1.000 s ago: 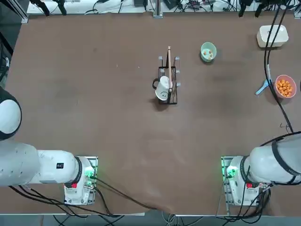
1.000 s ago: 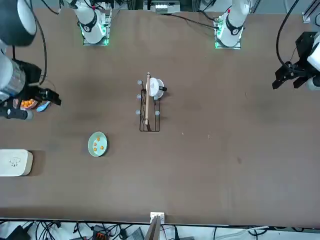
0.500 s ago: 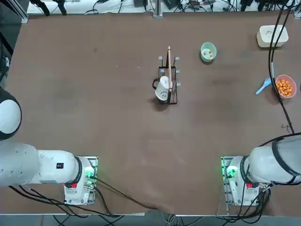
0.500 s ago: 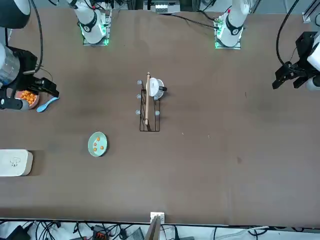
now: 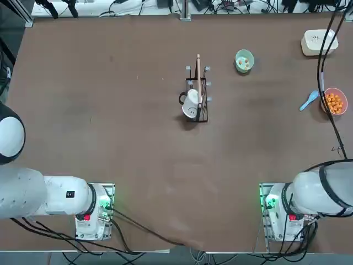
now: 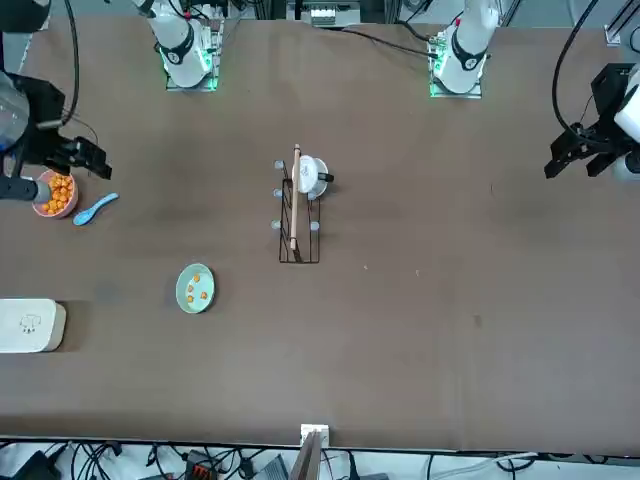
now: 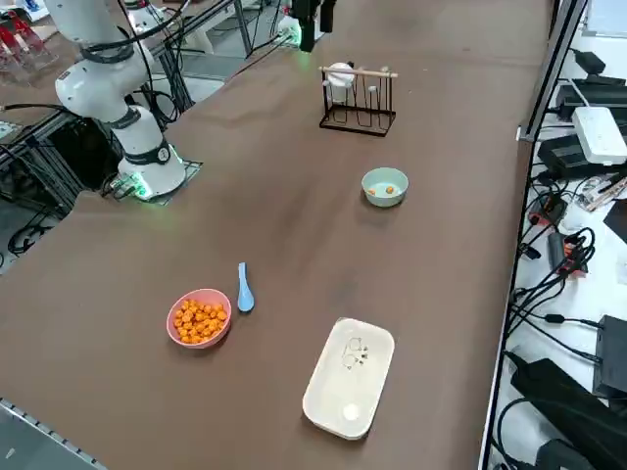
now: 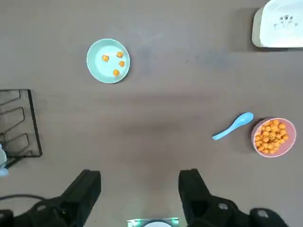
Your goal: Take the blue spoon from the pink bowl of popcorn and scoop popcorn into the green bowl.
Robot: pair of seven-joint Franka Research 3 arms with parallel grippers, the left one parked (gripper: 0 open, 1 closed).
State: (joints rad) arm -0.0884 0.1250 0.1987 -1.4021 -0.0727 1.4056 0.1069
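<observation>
Hovering high with fingers apart, the right hand [image 8: 139, 189] holds nothing. The small light blue plastic spoon [image 8: 232, 126] lies just beside the round pink bowl [image 8: 273, 137]; the hand is rising away from it.

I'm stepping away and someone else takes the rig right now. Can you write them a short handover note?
Right gripper: open, empty, high above the table, away from the bowls.
Blue spoon: lying on the table beside the pink bowl, not in it.
Pink bowl: full of popcorn.
Green bowl: farther along the table, a few popcorn pieces inside.
Done: some popcorn is already in the green bowl.
Left: pick up the spoon again if more scoops are wanted.
</observation>
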